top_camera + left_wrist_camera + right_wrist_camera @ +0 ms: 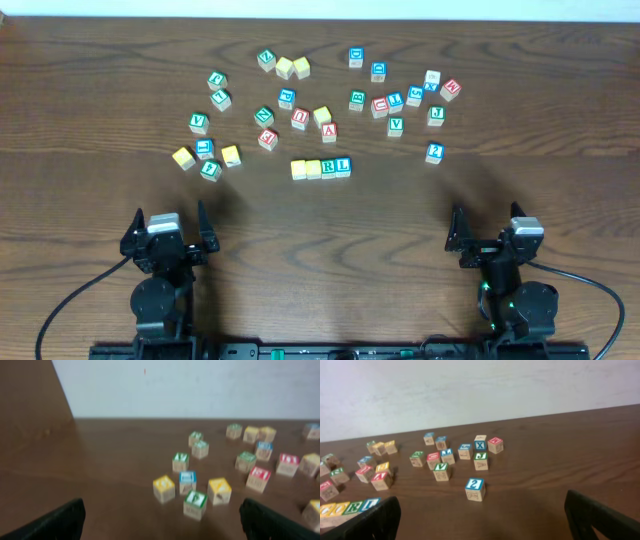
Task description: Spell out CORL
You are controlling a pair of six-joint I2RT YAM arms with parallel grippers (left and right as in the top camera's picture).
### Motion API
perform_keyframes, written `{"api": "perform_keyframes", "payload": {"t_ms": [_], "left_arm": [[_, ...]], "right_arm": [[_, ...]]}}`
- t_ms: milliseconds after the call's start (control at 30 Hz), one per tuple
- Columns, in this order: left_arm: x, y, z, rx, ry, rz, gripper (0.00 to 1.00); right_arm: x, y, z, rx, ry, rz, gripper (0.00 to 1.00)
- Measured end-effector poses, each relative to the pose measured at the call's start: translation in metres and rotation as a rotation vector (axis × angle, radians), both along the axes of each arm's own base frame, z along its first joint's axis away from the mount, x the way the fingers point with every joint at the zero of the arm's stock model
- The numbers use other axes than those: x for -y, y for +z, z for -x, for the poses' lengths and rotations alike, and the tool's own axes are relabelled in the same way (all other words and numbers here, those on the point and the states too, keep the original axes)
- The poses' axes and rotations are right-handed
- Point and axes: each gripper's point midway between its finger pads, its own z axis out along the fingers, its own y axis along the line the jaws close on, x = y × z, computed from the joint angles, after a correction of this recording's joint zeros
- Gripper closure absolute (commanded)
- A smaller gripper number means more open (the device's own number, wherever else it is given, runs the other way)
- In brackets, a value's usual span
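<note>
Four letter blocks stand side by side in a row (321, 168) at the table's middle: two yellow-topped, then a green R, then a blue L. In the right wrist view the row (347, 507) reads C, O, R, L at the lower left. My left gripper (168, 228) is open and empty at the near left, well short of the blocks. My right gripper (490, 232) is open and empty at the near right. Each wrist view shows its own two fingertips wide apart over bare wood.
Many loose letter blocks lie scattered across the far half of the table. A blue 2 block (434, 153) (475, 489) sits nearest my right gripper. A green block (195, 504) and yellow blocks (164, 488) sit ahead of my left gripper.
</note>
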Motion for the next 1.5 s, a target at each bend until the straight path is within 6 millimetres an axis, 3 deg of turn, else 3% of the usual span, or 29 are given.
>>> {"api": "perform_keyframes", "payload": {"t_ms": [1500], "left_arm": [[0.0019, 0.0024, 0.0004, 0.007, -0.013, -0.023, 0.03]], "right_arm": [[0.0000, -0.0004, 0.0000, -0.002, 0.000, 0.000, 0.01]]}}
